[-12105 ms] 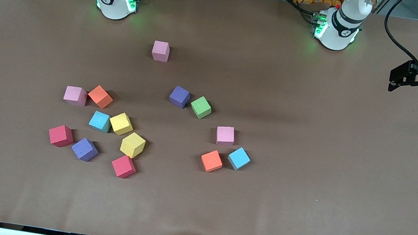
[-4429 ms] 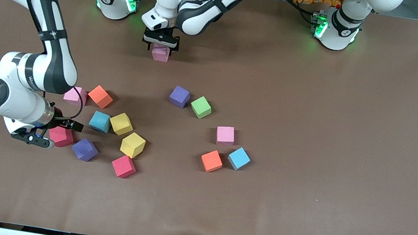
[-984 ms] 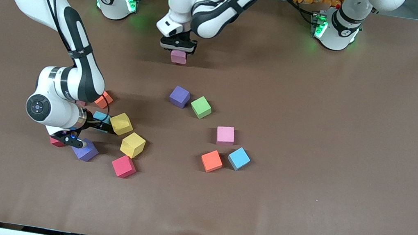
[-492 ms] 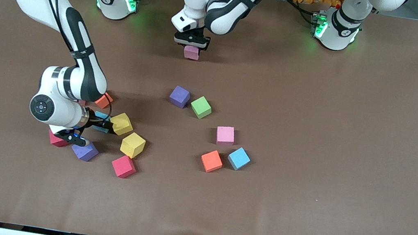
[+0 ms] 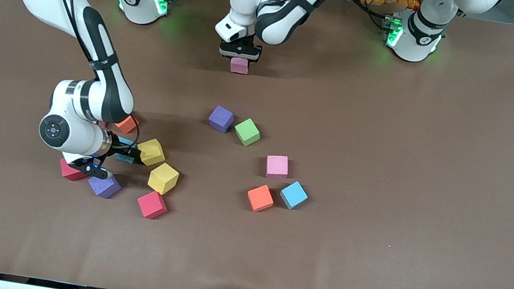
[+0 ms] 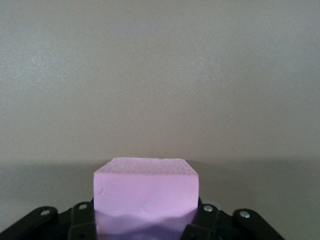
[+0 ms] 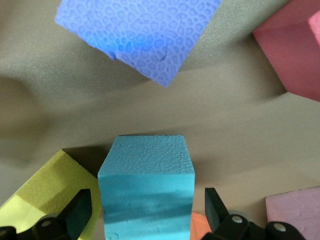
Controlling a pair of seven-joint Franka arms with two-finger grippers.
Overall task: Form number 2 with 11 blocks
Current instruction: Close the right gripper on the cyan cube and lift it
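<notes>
Left pincer around pink block

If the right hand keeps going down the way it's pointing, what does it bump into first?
Probably the light blue block; it sits between the open right hand and its fingers.

Fourteen cubes, perhaps; two arms.
</notes>
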